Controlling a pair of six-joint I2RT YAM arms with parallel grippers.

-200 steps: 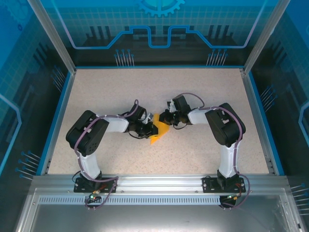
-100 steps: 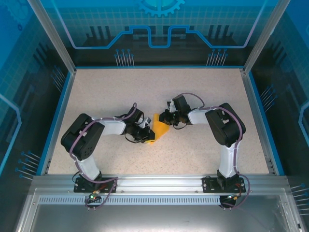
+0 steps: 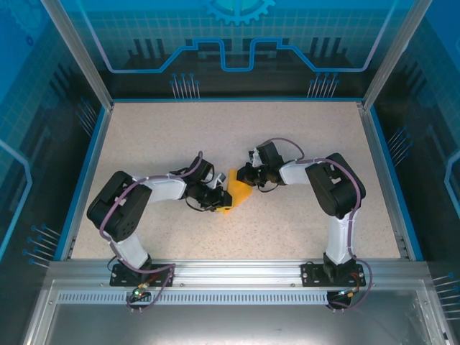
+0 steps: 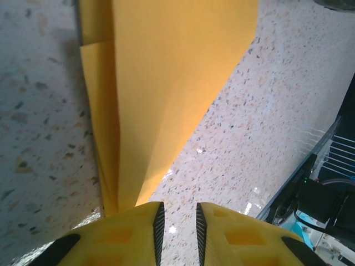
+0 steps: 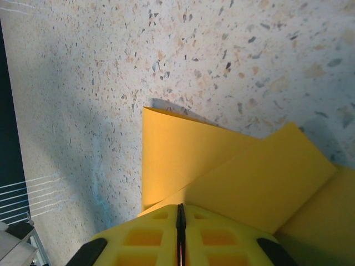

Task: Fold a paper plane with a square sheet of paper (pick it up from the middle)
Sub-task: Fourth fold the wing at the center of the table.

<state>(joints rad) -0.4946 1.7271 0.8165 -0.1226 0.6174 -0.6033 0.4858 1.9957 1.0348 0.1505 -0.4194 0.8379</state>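
The square sheet of paper lies mid-table, orange-yellow and folded into a narrow pointed paper plane shape with layered flaps. My left gripper sits at its left lower tip. Its jaws are slightly open with bare table between them, and the paper's point runs beside and under the left finger. My right gripper is at the paper's upper right end. It is shut, pads together, tips down on the folded paper. I cannot tell whether any paper is pinched between them.
The speckled table is ringed by a blue rim and transparent enclosure walls. An aluminium rail carries both arm bases at the near edge. Part of the right arm and its cables shows beyond the paper.
My left arm has drawn back a little to the left and its jaws have parted. The paper's lower tip now lies flatter and shorter. The right gripper has stayed put.
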